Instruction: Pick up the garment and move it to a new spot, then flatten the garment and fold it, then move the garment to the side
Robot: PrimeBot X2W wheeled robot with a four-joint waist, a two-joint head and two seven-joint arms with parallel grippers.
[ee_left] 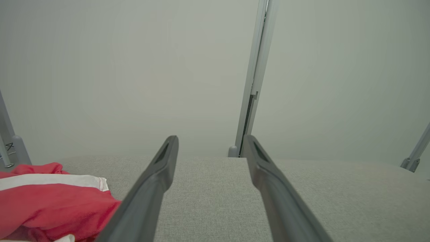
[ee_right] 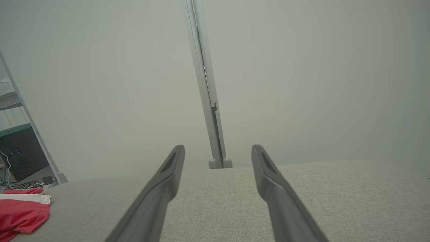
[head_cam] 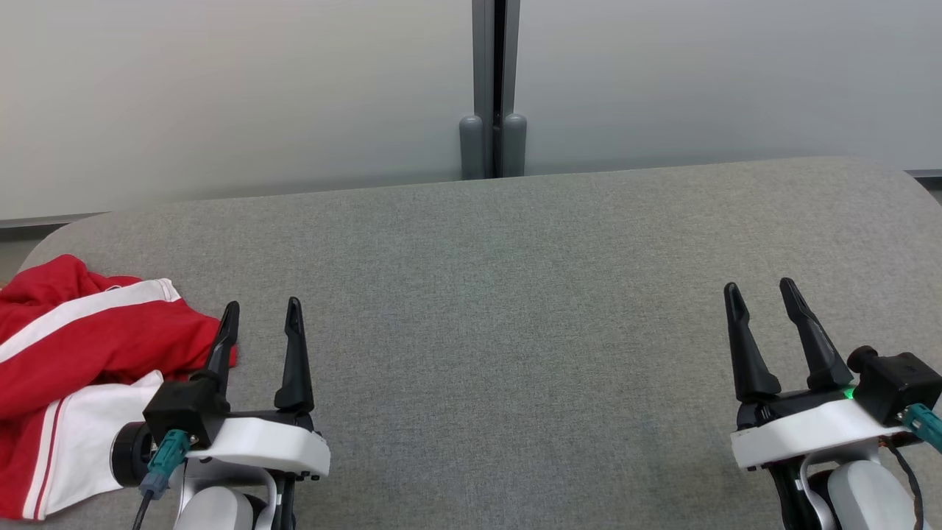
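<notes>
The crumpled red-and-white garment (head_cam: 81, 346) lies on the grey fabric-covered counter (head_cam: 515, 331) just left of the left tool (head_cam: 263, 313), well apart from the right tool (head_cam: 759, 288); both tools' jaws stand apart, empty

Bare desk (head_cam: 515, 294) from centre through 3 o'clock: passable. Crumpled garment (head_cam: 81, 346) heaped at 8 o'clock, just beside left gripper (head_cam: 263, 304). Wall panels (head_cam: 221, 96), post (head_cam: 493, 140) bar 12 o'clock.
</notes>
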